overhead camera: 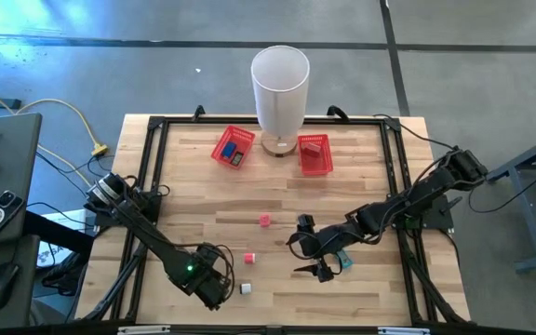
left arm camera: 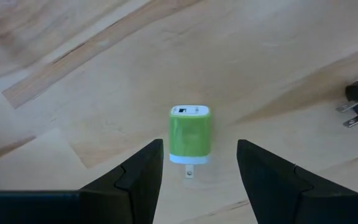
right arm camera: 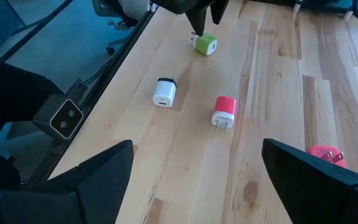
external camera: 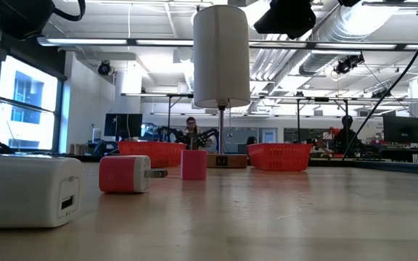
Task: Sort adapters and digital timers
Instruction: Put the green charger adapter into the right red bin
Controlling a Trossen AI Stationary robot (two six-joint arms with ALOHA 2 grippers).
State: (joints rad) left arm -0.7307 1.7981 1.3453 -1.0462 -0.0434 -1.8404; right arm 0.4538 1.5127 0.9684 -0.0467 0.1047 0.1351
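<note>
A green adapter (left arm camera: 189,134) lies flat on the wooden table near its front left, prongs toward my left gripper (left arm camera: 197,180). That gripper points down above it, open, one finger on either side and clear of it. In the right wrist view the same green adapter (right arm camera: 205,43) lies under my left gripper (right arm camera: 197,15). A white adapter (right arm camera: 164,92), a red adapter (right arm camera: 224,112) and a pink block (right arm camera: 325,154) lie between the arms. My right gripper (right arm camera: 194,180) hangs open above the table's right middle, with nothing between its fingers.
Two red baskets (overhead camera: 234,146) (overhead camera: 314,154) stand at the far edge on either side of a tall white cylinder on a stand (overhead camera: 280,88). A teal thing (overhead camera: 344,261) lies under the right arm. A black frame (overhead camera: 152,177) edges the table.
</note>
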